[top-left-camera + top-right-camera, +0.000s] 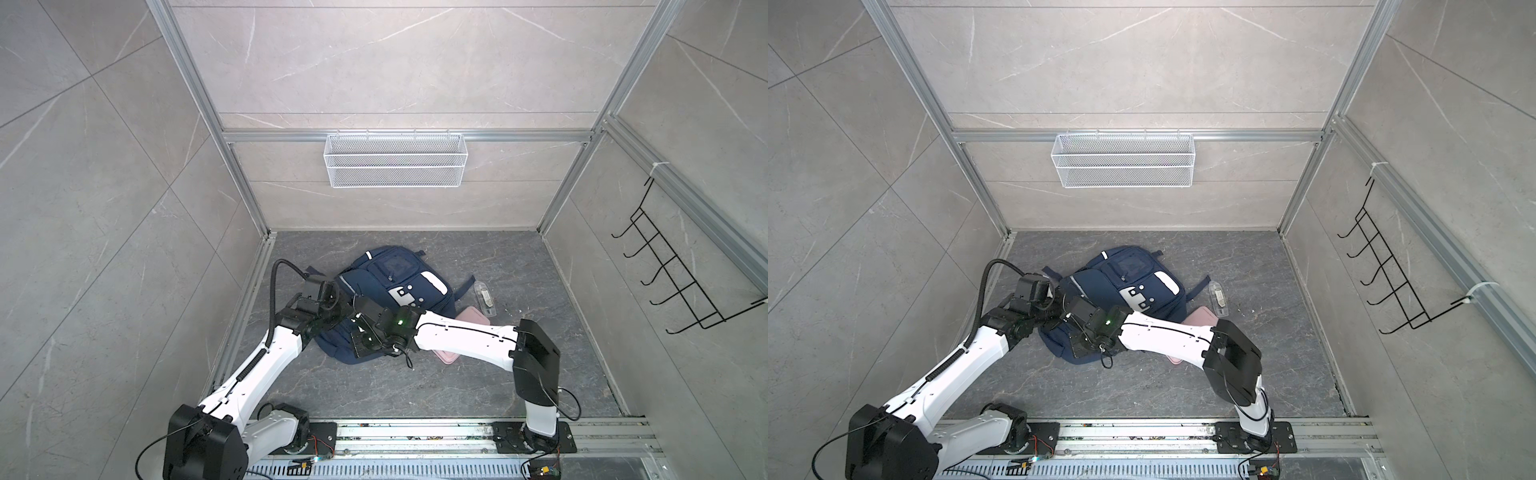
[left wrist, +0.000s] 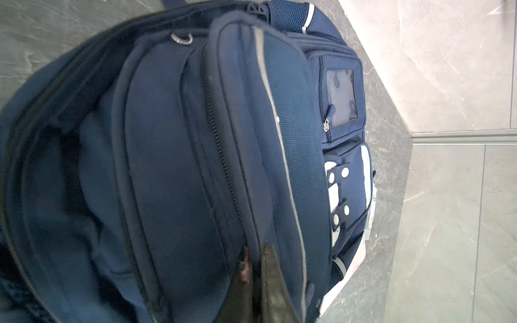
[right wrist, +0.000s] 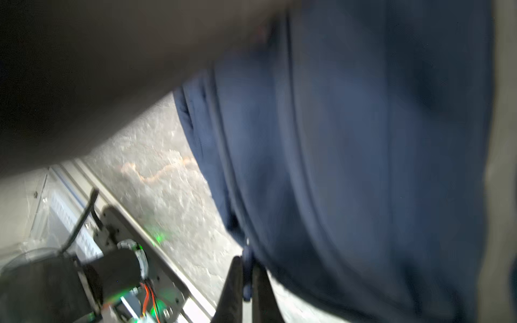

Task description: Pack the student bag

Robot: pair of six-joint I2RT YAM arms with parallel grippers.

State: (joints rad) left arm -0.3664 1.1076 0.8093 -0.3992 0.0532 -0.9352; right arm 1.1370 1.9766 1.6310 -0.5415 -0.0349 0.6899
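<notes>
The student bag, navy with white patches, lies on the dark floor in both top views, and both arms meet at its near left side. My left gripper is shut, pinching a ridge of the bag's fabric beside a zip seam. In the right wrist view, which is blurred, my right gripper is shut on a small blue zip pull at the bag's edge. Seen from above, the left gripper and the right gripper sit close together over the bag, with their fingertips hidden.
A pink flat case lies partly under the bag and the right forearm. A clear pencil case lies to the bag's right. A white wire basket hangs on the back wall. A black hook rack is on the right wall.
</notes>
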